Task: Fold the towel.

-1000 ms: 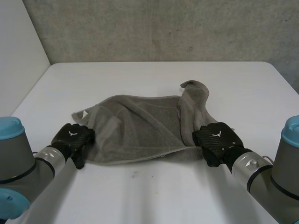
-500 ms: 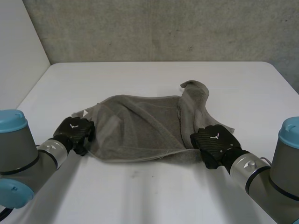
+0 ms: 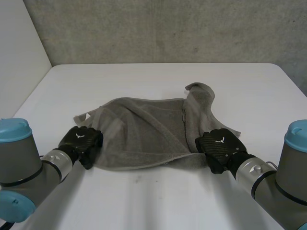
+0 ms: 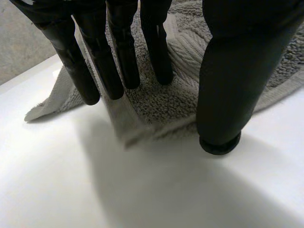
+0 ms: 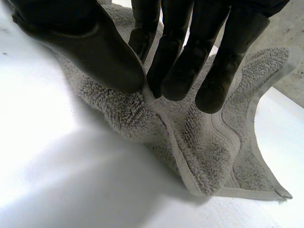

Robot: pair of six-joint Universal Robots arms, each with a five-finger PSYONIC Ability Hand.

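Towel (image 5: 209,142) between right hand (image 3: 218,143) fingers (image 5: 213,88), thumb (image 5: 95,52)

One towel (image 3: 144,129) is counted, a single grey piece spread between the two hands. Two hands are counted: one left hand (image 3: 81,141) at one end of the towel and one right hand (image 3: 218,146) at the other end. Two arms are counted, one left arm (image 3: 29,172) and one right arm (image 3: 268,182), one behind each hand. Three light-blue caps (image 3: 13,129) are seen (two on the left arm, one on the right). One white table (image 3: 144,201) is counted, lying under both hands.
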